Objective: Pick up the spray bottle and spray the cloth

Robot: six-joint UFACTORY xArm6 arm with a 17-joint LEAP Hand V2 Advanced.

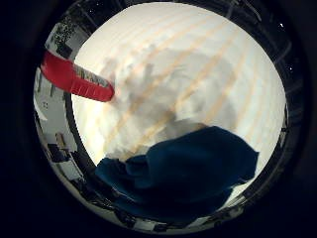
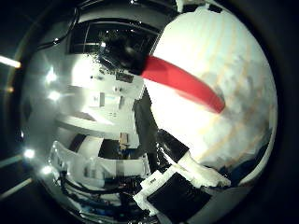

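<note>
— Red bottle (image 2: 182, 83), is it in the hand (image 2: 180, 184)?
— Close by the palm, over the white table (image 1: 208, 44); whether the fingers grip it, I cannot tell.
— The cloth (image 1: 183, 166)?
— Blue, crumpled, on the table under the palm.

One red spray bottle (image 1: 74, 77) shows, close to the robot hand's palm. One dark blue cloth (image 1: 183, 166) lies crumpled under the palm. Both are over one round pale worktop (image 1: 198, 49) with faint stripes. Of the robot hand (image 2: 180, 186), one white and black part shows beside the worktop's edge. That makes one bottle, one cloth and one worktop.
</note>
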